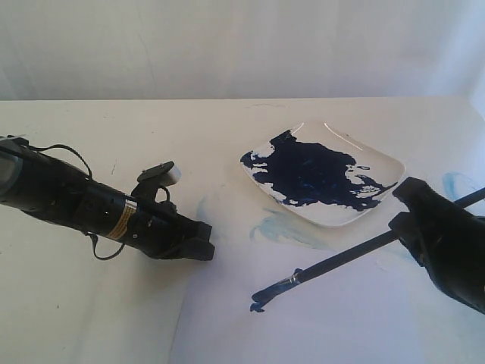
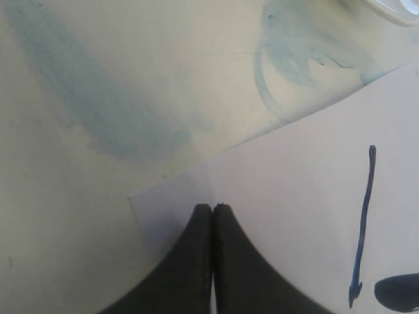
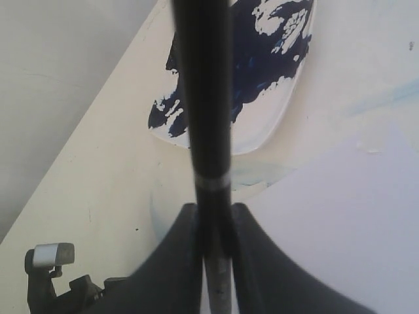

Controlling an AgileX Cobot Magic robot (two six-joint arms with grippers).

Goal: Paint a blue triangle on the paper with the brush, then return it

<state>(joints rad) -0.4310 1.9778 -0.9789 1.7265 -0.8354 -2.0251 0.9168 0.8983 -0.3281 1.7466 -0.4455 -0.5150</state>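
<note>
My right gripper (image 1: 400, 221) (image 3: 213, 209) is shut on the black handle of the brush (image 1: 341, 260) (image 3: 204, 98). The brush slants down to the left, and its dark-blue tip (image 1: 259, 302) hovers just above the paper (image 1: 341, 326) (image 3: 340, 229). Of the blue triangle, only one thin slanted stroke (image 2: 364, 222) shows on the paper (image 2: 294, 196). A dark rounded shape beside the stroke's end looks like the bristle tip. My left gripper (image 1: 206, 249) (image 2: 213, 207) is shut and empty, with its tips at the paper's far-left corner.
A white square plate (image 1: 379, 163) (image 3: 265, 134) smeared with dark-blue paint sits behind the paper. Pale blue smears (image 1: 284, 227) (image 2: 98, 111) stain the cream table between the plate and the left arm. A white backdrop rises behind the table's far edge.
</note>
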